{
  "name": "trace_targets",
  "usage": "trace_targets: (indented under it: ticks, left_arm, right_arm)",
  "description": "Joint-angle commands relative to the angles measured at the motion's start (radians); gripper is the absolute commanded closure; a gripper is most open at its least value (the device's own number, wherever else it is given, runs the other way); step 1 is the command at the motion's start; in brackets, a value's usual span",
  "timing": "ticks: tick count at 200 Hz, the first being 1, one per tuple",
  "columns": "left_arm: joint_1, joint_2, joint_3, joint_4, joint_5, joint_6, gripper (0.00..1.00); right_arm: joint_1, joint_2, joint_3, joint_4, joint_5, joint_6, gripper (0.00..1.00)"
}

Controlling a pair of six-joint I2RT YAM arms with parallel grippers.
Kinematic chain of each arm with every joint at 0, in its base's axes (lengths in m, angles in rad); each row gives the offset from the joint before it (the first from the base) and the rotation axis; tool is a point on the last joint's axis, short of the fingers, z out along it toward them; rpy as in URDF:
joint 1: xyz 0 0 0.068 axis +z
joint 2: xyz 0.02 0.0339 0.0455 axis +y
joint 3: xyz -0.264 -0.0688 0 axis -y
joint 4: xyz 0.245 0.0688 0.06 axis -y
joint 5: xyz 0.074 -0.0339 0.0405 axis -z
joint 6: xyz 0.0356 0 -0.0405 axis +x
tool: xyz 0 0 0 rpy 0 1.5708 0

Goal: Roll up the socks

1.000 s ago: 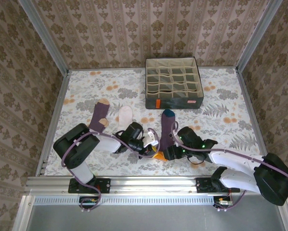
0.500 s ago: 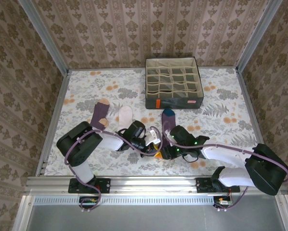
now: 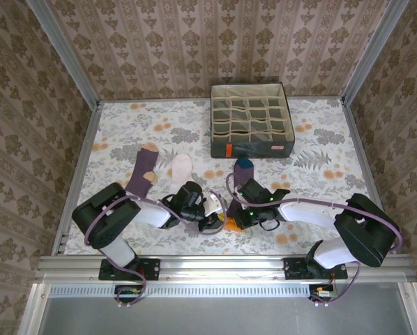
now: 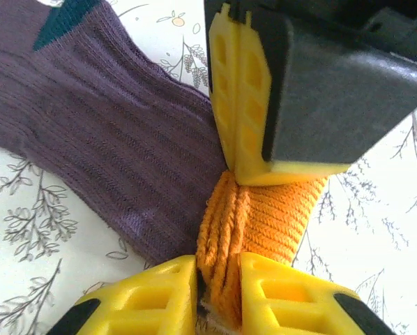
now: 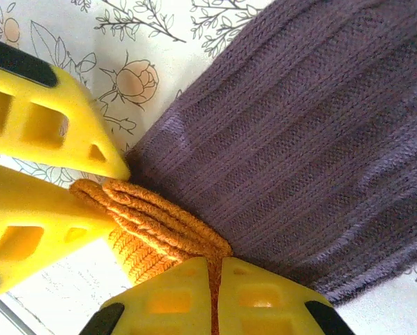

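Note:
A purple sock (image 3: pixel 241 183) with a teal toe lies near the middle of the table, its orange cuff (image 3: pixel 229 224) bunched at the near end. My left gripper (image 3: pixel 214 221) is shut on the folded cuff (image 4: pixel 247 230) from the left, with a thin dark gap beside one finger (image 4: pixel 149 296). My right gripper (image 3: pixel 238 217) is shut on the same cuff (image 5: pixel 160 223) from the right, its fingers (image 5: pixel 264 300) pinching a thin fold. A white sock (image 3: pixel 181 167) and a purple sock with a tan heel (image 3: pixel 141 167) lie flat to the left.
A grey fabric box (image 3: pixel 252 129) with beige grid cells stands at the back, right of centre. The floral table cover (image 3: pixel 320 174) is bare to the right of the arms. Papered walls close in three sides.
My right gripper has moved left onto the orange cuff and shut on it. The left gripper has stayed on the cuff, its jaws easing a little.

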Motion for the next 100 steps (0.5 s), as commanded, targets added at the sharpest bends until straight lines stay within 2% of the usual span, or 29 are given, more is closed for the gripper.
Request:
trace_targets:
  ticks: [1, 63, 100]
  left_arm:
    - [-0.004, -0.061, -0.038, 0.021, -0.072, 0.095, 0.84]
    - [-0.014, -0.269, -0.103, -0.017, -0.166, 0.256, 0.78]
    - [-0.091, -0.326, -0.104, -0.089, -0.273, 0.395, 0.79]
  right_arm:
    - [-0.015, 0.033, -0.005, -0.090, -0.001, 0.003, 0.99]
    - [-0.060, 0.033, -0.026, -0.087, -0.043, 0.005, 1.00]
    - [-0.089, 0.042, -0.029, -0.084, -0.076, -0.004, 1.00]
